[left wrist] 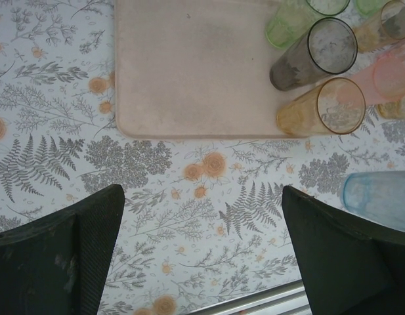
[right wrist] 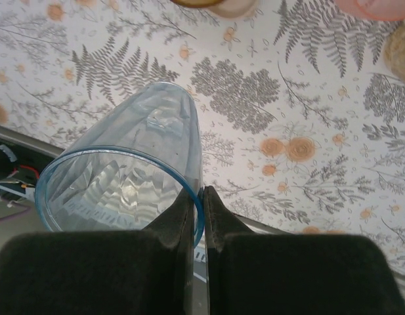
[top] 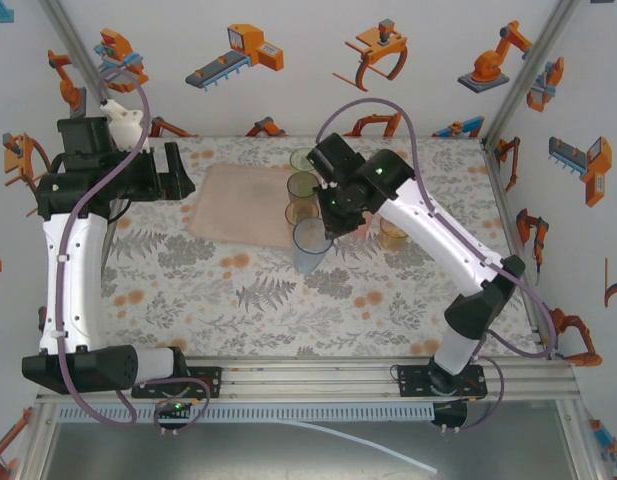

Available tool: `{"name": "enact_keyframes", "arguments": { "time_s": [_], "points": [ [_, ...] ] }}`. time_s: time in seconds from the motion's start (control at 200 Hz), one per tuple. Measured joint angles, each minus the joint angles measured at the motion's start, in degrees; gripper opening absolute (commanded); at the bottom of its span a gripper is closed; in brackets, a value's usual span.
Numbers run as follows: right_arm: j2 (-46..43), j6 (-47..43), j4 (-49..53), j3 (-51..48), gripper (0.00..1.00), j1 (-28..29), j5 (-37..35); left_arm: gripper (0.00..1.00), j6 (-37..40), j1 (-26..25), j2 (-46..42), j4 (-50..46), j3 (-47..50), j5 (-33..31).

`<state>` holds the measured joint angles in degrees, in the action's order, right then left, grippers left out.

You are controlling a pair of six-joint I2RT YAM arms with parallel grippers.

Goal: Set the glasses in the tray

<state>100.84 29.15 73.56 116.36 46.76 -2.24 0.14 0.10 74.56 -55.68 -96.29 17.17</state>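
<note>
Top external view: the blue glass [top: 309, 248] hangs just off the near right corner of the tray [top: 238, 205], over the fern-print tablecloth [top: 268, 295]. It is tilted, with its mouth up toward the right gripper [top: 326, 228] and its base pointing toward the near edge of the table. The base is clear of the cloth.

In the right wrist view the right gripper [right wrist: 197, 197] pinches the blue glass [right wrist: 123, 177] by its rim. One finger is inside the mouth and one outside, and the jaws are almost together with only the thin wall between them.

The pale pink tray lies flat toward the far left of the cloth, most of its surface bare. At its right end three glasses stand upright in a row running from far to near: a green glass [top: 303, 158], a grey glass [top: 303, 185] and an orange glass [top: 301, 212]. The left wrist view shows the same three, green [left wrist: 287, 26], grey [left wrist: 314, 56] and orange [left wrist: 320, 108], on the right end of the tray [left wrist: 189, 65]. A pink glass [left wrist: 386, 75] stands just beyond them, and the blue glass [left wrist: 379, 197] is nearer the camera.

Right of the tray, an amber glass [top: 393, 232] stands on the cloth, partly behind the right arm.

The left gripper [top: 176, 170] hangs over the cloth at the tray's left end. Its jaws are spread wide [left wrist: 202, 197] with nothing between them.
</note>
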Motion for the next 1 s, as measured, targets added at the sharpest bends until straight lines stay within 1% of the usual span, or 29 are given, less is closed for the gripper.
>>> {"name": "enact_keyframes", "arguments": {
  "time_s": [0.13,0.32,0.411,0.511,0.661,0.766,0.871,1.001],
  "points": [
    [7.23,-2.05,1.03,11.56,0.01,-0.02,0.79,0.97,0.0,0.0,-0.55,0.0,0.0,0.31],
    [21.22,-5.49,2.86,32.09,0.02,-0.07,1.01,0.97,0.04,0.0,-0.76,0.0,0.0,0.44],
    [26.49,-6.58,2.45,38.14,0.02,-0.26,1.18,0.97,0.11,0.0,-0.83,-0.02,0.0,0.66],
    [28.85,-7.06,1.4,38.77,0.02,-0.74,1.16,0.97,0.57,0.02,-0.83,-0.04,-0.04,2.49],
    [28.7,-7.54,-2.49,34.49,0.02,-1.55,0.85,0.97,1.55,-0.15,-0.11,-0.59,-1.86,7.72],
    [28.72,-7.61,-4.74,33.24,0.02,-1.64,0.48,0.97,2.71,-1.77,1.75,-1.01,-4.48,10.14],
    [28.72,-7.61,-6.62,33.24,0.02,-1.62,0.48,0.97,4.44,-5.03,3.37,-1.2,-4.98,10.23],
    [28.72,-7.61,-8.37,33.24,0.02,-1.51,-0.15,0.97,5.49,-9.33,5.57,-1.62,-5.09,7.76]
  ]
}}
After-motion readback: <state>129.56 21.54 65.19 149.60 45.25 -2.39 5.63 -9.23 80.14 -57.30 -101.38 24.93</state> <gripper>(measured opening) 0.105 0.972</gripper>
